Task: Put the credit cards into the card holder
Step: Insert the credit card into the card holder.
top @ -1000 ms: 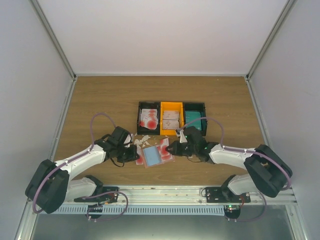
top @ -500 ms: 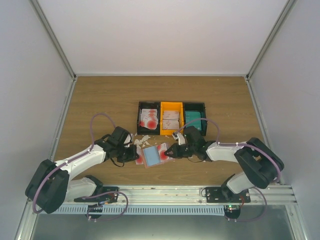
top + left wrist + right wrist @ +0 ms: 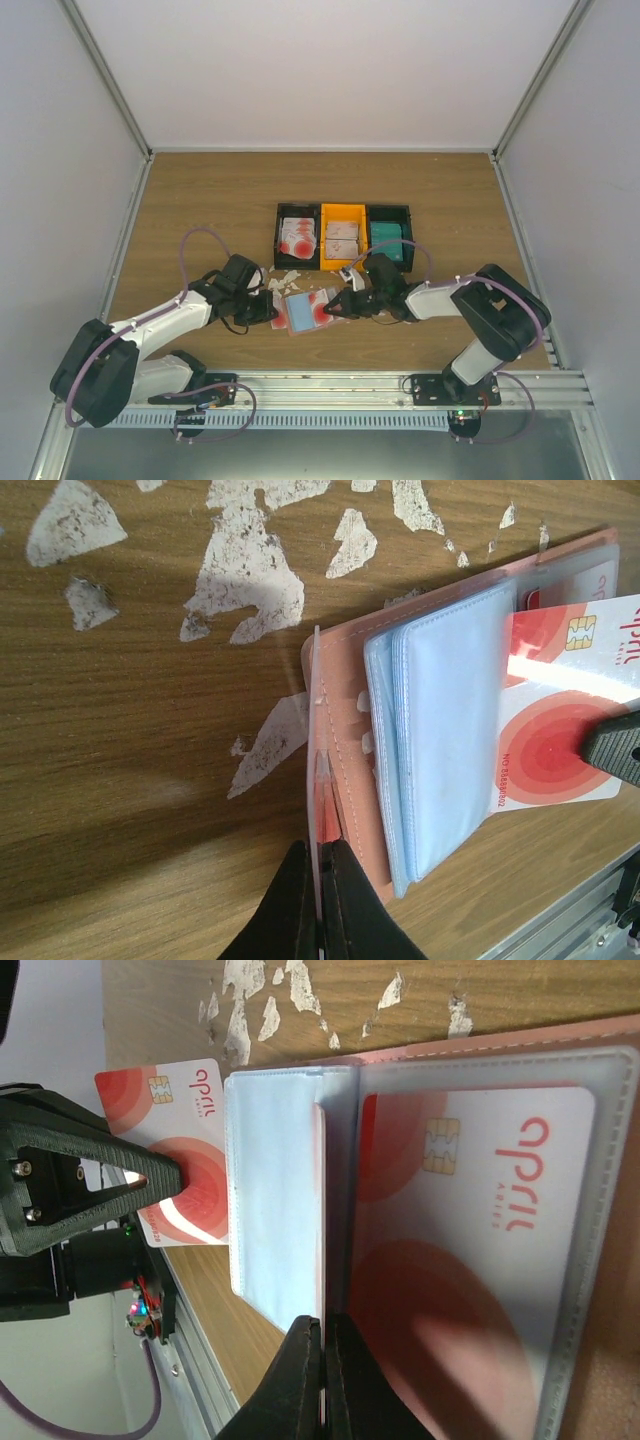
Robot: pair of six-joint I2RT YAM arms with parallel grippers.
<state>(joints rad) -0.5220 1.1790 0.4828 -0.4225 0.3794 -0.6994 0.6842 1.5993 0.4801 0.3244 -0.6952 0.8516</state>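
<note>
Two grippers meet over the card holder (image 3: pixel 352 810), which lies open on the table (image 3: pixel 200 200) at lower centre of the top view. At the holder's left border in that view, the left gripper (image 3: pixel 320 848) is clenched on a credit card (image 3: pixel 190 1110). This card is white with red circles and a chip and stands on edge, so the left wrist view shows it only as a thin line. The right gripper (image 3: pixel 323 1326) is also clenched, pinching a second credit card (image 3: pixel 560 740) of the same print by its outer edge. That card's inner edge is close beside the pale blue sleeves (image 3: pixel 440 750) rising from the holder's middle. A third card (image 3: pixel 470 1260) lies flat under the clear pocket of the pink cover, on the right of the right wrist view. Just beyond the holder, irregular white scraps (image 3: pixel 250 570) are scattered on the wood. Farther back, at centre of the top view, stands a three-compartment tray (image 3: pixel 343 208). It holds red-and-white cards (image 3: pixel 297 237) in its left black bin, pale cards (image 3: pixel 342 238) in the orange middle bin and teal cards (image 3: pixel 388 241) in the right black bin.
</note>
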